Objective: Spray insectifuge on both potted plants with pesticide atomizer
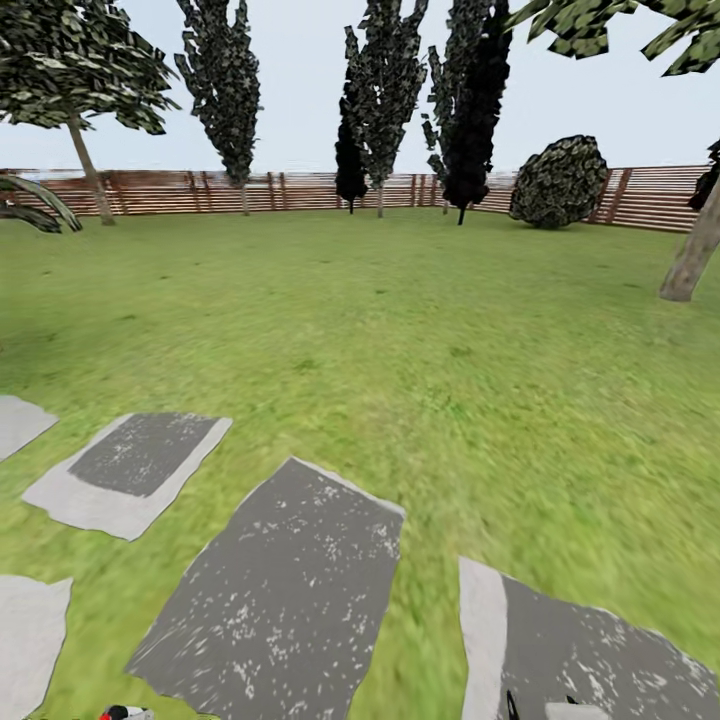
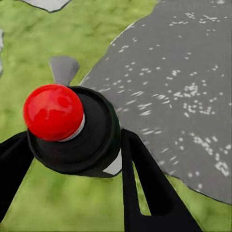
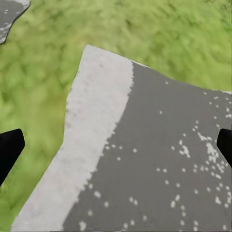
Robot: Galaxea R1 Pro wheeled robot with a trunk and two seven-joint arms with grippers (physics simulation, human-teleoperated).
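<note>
The left gripper (image 2: 72, 159) is closed on a round black bottle-like object (image 2: 79, 137), its two black fingers (image 2: 142, 186) pressed against either side; seen from above, the object has a glossy red ball-shaped top (image 2: 53, 111) with a pale collar under it and a small white patch low on its side, and whether this is the pesticide atomizer cannot be told, since no label or writing can be read. Under it lie grass and a dark grey paving slab (image 2: 179, 92) speckled with white flecks. The right gripper (image 3: 116, 147) is spread wide and holds nothing, its black fingertips (image 3: 8, 150) showing at the two sides of the right wrist view, above another speckled slab (image 3: 159, 159) with a smooth pale grey band along one edge. In the head view irregular grey stepping slabs (image 1: 285, 590) lie in the near lawn (image 1: 420, 340), a bit of the red top (image 1: 118, 713) shows at the bottom edge, and beyond the green, blotchy grass runs a brown horizontal-slat wooden fence (image 1: 300, 190) with tall dark cypress-like trees (image 1: 385, 90), a rounded bush (image 1: 560, 182) and a bare trunk (image 1: 692, 255) at the right edge.
</note>
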